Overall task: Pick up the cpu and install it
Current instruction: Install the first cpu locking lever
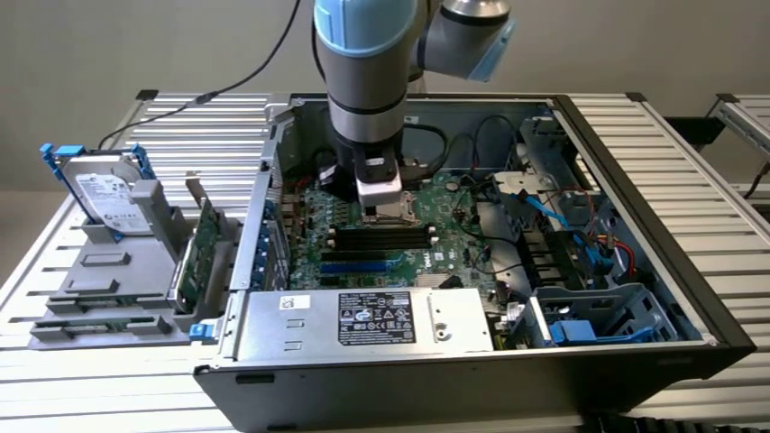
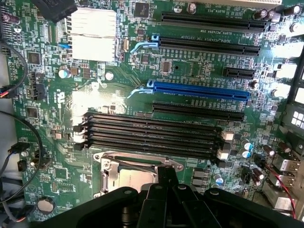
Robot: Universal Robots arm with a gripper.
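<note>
My gripper (image 1: pixel 382 210) reaches down into the open computer case (image 1: pixel 673 262) and stands right over the metal cpu socket frame (image 2: pixel 108 167) on the green motherboard (image 2: pixel 118 90). In the wrist view the shut gripper (image 2: pixel 166 175) sits at the socket's edge. The cpu (image 2: pixel 133 181), a dull silver square, lies inside the frame, partly covered by the gripper's black body. The tips do not pinch it; whether they touch it is hidden.
Long black memory slots (image 2: pixel 152 130) run beside the socket, with a blue expansion slot (image 2: pixel 199 90) beyond them. A power supply (image 1: pixel 361 320) fills the case's near side and cables crowd the exterior view's right. A hard drive (image 1: pixel 106 194) with a blue bracket stands outside on a grey rack.
</note>
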